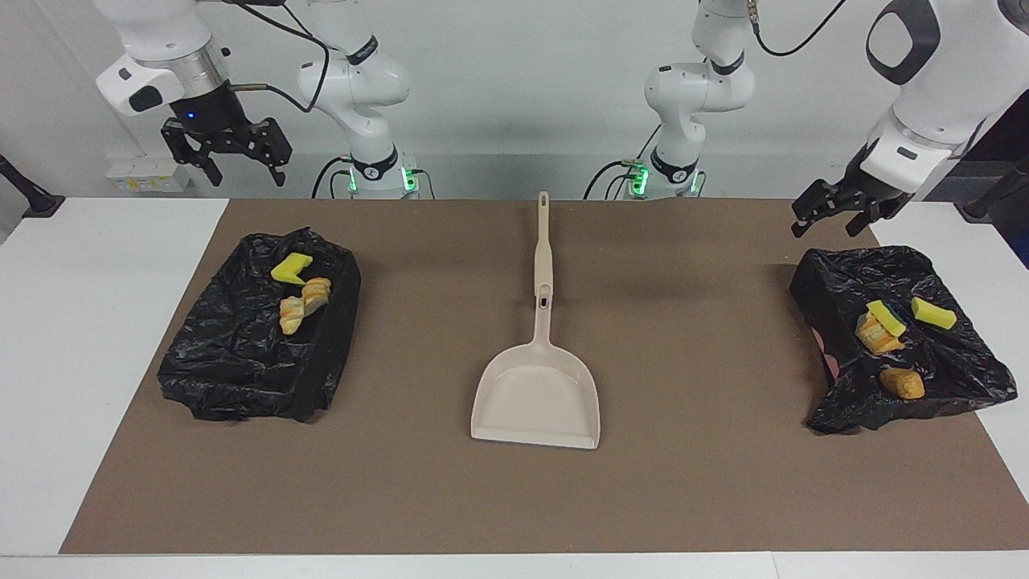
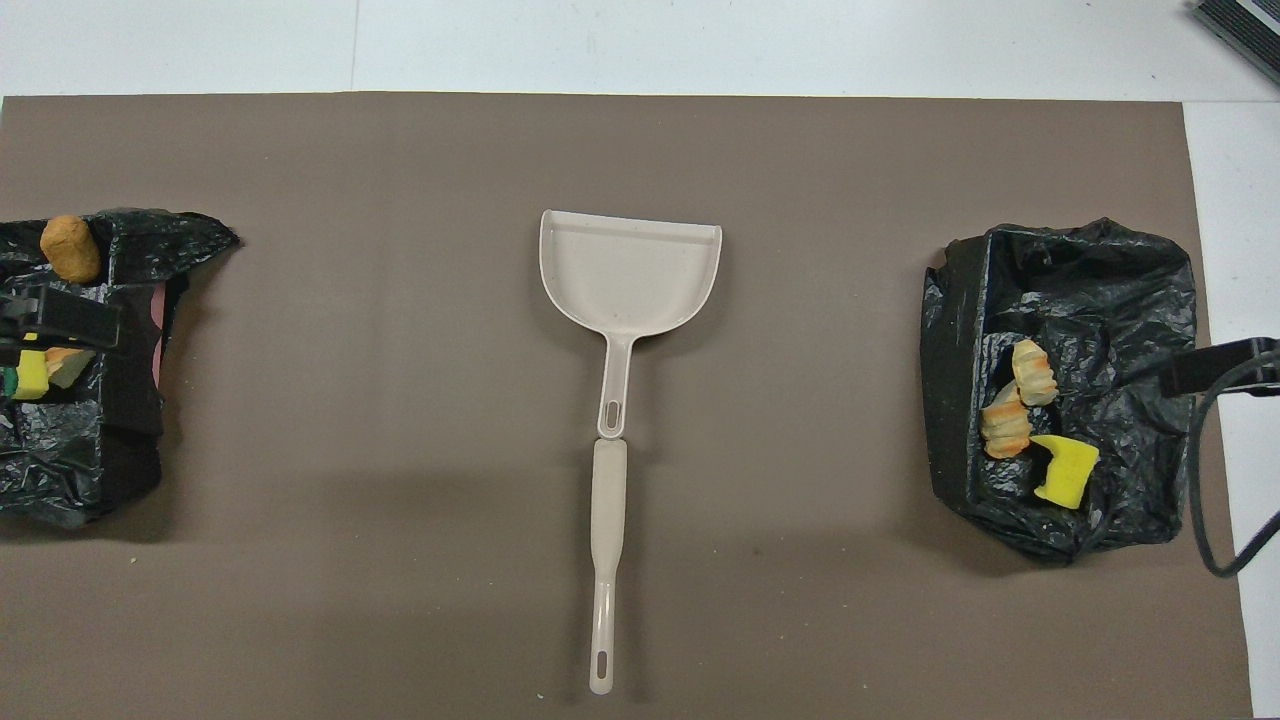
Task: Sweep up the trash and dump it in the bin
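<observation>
Hanging in the air with nothing in it, the left gripper [image 1: 836, 215] is showing spread fingers; it is sitting over the mat's edge just beside the black-lined bin [image 1: 965, 378] at its own end of the table. Below it, inside that bin, four scraps of trash [image 1: 883, 328] are lying: two yellow sponge bits, a pale striped lump and an orange-brown lump [image 2: 70, 248]. The right gripper [image 1: 227, 157] is waiting, raised and released, fingers apart, over the table edge near the second bin [image 1: 233, 362]. Below that gripper, three more scraps [image 1: 304, 299] are resting in the bin: one yellow sponge bit [image 2: 1066, 472] and two pale striped lumps. Between the two grippers, well apart from both, the beige dustpan [image 1: 537, 398] is lying flat on the brown mat [image 1: 707, 482], with the brush handle [image 1: 543, 241] lying in line with its handle.
</observation>
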You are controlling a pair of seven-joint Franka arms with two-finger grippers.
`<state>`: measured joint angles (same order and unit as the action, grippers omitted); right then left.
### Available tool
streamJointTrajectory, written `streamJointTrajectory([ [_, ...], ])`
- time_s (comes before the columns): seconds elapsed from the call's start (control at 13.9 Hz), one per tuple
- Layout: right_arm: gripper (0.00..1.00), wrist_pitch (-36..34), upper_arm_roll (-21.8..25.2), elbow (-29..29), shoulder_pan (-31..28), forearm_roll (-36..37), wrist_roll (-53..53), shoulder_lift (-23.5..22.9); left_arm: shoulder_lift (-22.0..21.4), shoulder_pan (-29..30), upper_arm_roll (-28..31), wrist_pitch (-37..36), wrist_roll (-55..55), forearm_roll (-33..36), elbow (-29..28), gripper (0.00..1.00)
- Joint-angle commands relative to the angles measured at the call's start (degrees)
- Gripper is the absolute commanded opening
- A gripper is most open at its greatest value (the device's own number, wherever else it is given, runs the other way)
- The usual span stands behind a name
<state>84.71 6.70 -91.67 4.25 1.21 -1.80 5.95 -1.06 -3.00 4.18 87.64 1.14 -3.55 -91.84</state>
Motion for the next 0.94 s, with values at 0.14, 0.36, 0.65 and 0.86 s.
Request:
streamJointTrajectory([
  [0.14, 1.00, 0.5, -0.1, -1.8, -0.2, 0.6, -2.0, 1.4, -2.6, -0.2, -0.3, -1.5, 2.2, 4.3, -2.6, 1.00],
  [0.36, 1.00, 0.5, -0.1, -1.8, -0.2, 0.6, -2.0, 1.4, -2.8, -0.2, -0.3, -0.2, 3.0, 4.4, -3.3, 1.00],
  [0.65, 1.00, 0.5, -0.1, -1.8, -0.2, 0.6, -2.0, 1.4, -2.7, -0.4, -0.3, 1.4, 2.9, 4.4, -3.3, 1.00],
  [0.86, 1.00, 0.5, -0.1, -1.8, -0.2, 0.6, -2.0, 1.4, -2.7, -0.4, -0.3, 1.4, 2.9, 4.4, -3.3, 1.00],
])
